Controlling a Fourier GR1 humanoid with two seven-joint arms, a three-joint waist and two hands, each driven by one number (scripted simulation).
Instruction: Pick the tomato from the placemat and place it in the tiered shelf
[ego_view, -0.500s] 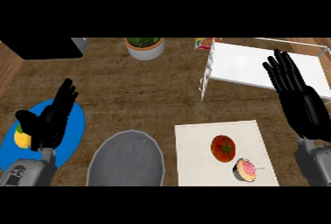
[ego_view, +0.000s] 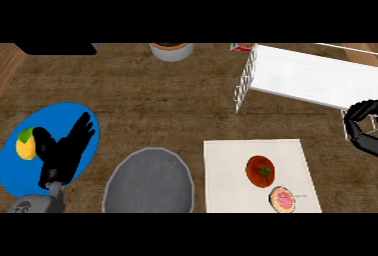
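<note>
Tomato (ego_view: 260, 171) on white placemat (ego_view: 221, 150), right of the mat's centre, stem scar facing up. Apart from a small pink-topped item (ego_view: 283, 199) just below it on the same mat. Tiered shelf (ego_view: 310, 75) well apart, at the far right of the bench (ego_view: 148, 100).

Right hand (ego_view: 359, 127) at the view's right edge, between shelf and placemat, partly cut off. Fingers bent inward, nothing in them. Not yet over the tomato.

Left hand (ego_view: 66, 147) resting over blue plate (ego_view: 18, 172), fingers straight, nothing held. Yellow fruit (ego_view: 26, 143) just beside it.

Handling, by judgement:
- Round, smooth-skinned, probably light.
- Likely slick, and prone to rolling on the flat mat.
- Thin skin over soft flesh, so bruisable if squeezed.
- Best taken from above across the widest girth, thumb opposite fingers, clear of the stem dimple.
- Worth coming in from the shelf side to avoid nudging the pink-topped item.
- Calls for opening the right hand first.
</note>
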